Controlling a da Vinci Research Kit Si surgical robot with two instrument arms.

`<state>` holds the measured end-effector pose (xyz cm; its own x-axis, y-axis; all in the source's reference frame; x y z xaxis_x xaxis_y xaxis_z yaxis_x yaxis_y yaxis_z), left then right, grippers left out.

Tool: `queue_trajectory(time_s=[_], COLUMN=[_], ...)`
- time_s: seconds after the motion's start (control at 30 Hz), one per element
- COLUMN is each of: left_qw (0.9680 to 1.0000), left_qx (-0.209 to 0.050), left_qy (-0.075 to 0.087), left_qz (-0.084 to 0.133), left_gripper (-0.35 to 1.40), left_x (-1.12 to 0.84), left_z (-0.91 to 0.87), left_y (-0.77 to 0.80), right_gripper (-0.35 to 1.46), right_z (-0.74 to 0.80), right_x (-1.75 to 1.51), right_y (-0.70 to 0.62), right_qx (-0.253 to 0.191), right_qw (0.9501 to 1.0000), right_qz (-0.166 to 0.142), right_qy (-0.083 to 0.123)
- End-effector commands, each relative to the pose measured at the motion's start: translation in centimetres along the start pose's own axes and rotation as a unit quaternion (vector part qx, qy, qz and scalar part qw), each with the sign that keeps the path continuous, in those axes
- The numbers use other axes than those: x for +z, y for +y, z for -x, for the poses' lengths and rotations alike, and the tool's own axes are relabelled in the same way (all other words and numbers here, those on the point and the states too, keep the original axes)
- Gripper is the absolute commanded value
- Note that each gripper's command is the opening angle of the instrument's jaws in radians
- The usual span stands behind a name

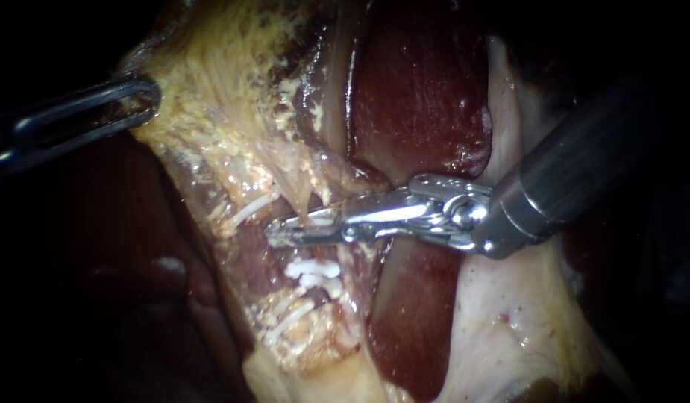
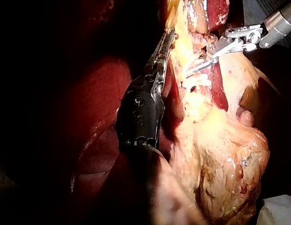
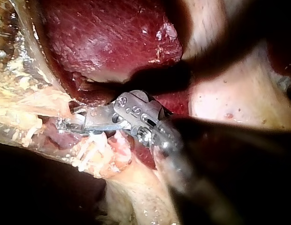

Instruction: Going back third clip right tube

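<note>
Counted two instruments, several white clips (image 1: 312, 270) | found jaws of left instrument (image 1: 139, 101) pinching yellow tissue (image 1: 210, 89); those of right instrument (image 1: 283, 233) parted beside the clips | white cloth (image 2: 277, 211) only in left wrist view

This place is a surgical bench, a kind of laboratory for practice; the dark red liver (image 1: 419, 97) and the yellow fatty tissue (image 1: 225, 97) lie as one loose lump in the left wrist view, with darkness around it and a white cloth (image 2: 277, 211) just beside it; 2 slender metal tools, the left instrument (image 1: 147, 97) and the right instrument (image 1: 285, 233), reach this tissue; small white clips (image 1: 312, 270) sit in it.
</note>
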<state>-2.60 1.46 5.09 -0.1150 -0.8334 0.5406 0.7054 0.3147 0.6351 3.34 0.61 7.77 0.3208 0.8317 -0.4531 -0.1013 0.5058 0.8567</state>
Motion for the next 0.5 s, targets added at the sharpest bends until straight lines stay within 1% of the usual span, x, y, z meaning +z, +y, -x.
queue_trajectory(time_s=[0.03, 0.33, 0.37, 0.4, 0.43, 0.5], left_qw=[1.0000, 1.0000, 1.0000, 1.0000, 1.0000, 1.0000], left_qx=[0.000, 0.000, 0.000, 0.000, 0.000, 0.000], left_qy=[0.000, -0.001, -0.001, -0.001, -0.001, -0.001], left_qz=[0.000, 0.000, 0.000, 0.000, 0.000, 0.000], left_gripper=[-0.35, -0.35, -0.35, -0.35, -0.35, -0.35], left_x=[0.00, 0.00, 0.00, 0.00, -0.01, -0.01], left_z=[0.00, 0.01, 0.01, 0.01, 0.01, 0.01], left_y=[0.00, -0.01, -0.01, -0.01, -0.01, -0.01], right_gripper=[-0.35, -0.35, -0.35, -0.35, -0.24, 0.18], right_z=[0.00, 0.00, 0.00, 0.00, 0.00, -0.01], right_x=[0.00, 0.00, 0.00, 0.00, 0.00, 0.00], right_y=[0.00, -0.01, -0.01, -0.01, -0.02, -0.02], right_qx=[0.000, -0.006, -0.009, -0.021, -0.036, -0.056], right_qw=[1.0000, 1.0000, 1.0000, 0.9998, 0.9993, 0.9984], right_qz=[0.000, 0.001, 0.002, 0.004, 0.009, 0.009], right_qy=[0.000, -0.002, -0.001, 0.000, 0.000, -0.002])
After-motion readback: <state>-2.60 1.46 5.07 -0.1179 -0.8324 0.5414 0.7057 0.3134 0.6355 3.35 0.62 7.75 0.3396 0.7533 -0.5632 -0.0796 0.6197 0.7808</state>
